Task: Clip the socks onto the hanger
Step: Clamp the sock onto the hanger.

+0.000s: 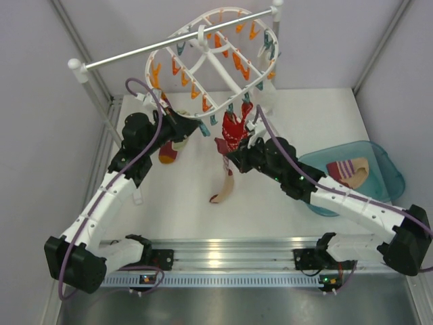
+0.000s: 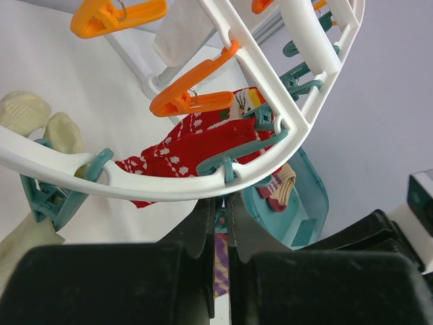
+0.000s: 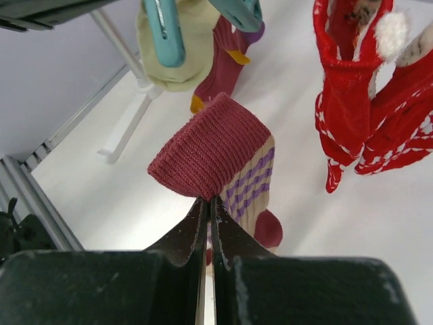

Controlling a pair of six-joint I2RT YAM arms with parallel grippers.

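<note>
- Step in hand: carrying one sock [image 3: 216, 152] to the hanger [image 1: 203, 40]. The right tool [image 3: 208, 200] is clenched on its cuff, near the hanger's near rim.
- The left tool [image 2: 221, 203] seems to pinch a teal clip [image 2: 228, 169].
- Next, I think: guide the cuff into that clip's mouth.

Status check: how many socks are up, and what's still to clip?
Done: a red patterned sock and a maroon sock hang from the hanger. In hand: the right gripper is shut on the cuff of a beige sock; the left gripper is shut on a teal clip. Left: clipping it, plus the striped sock in the basket.
</note>
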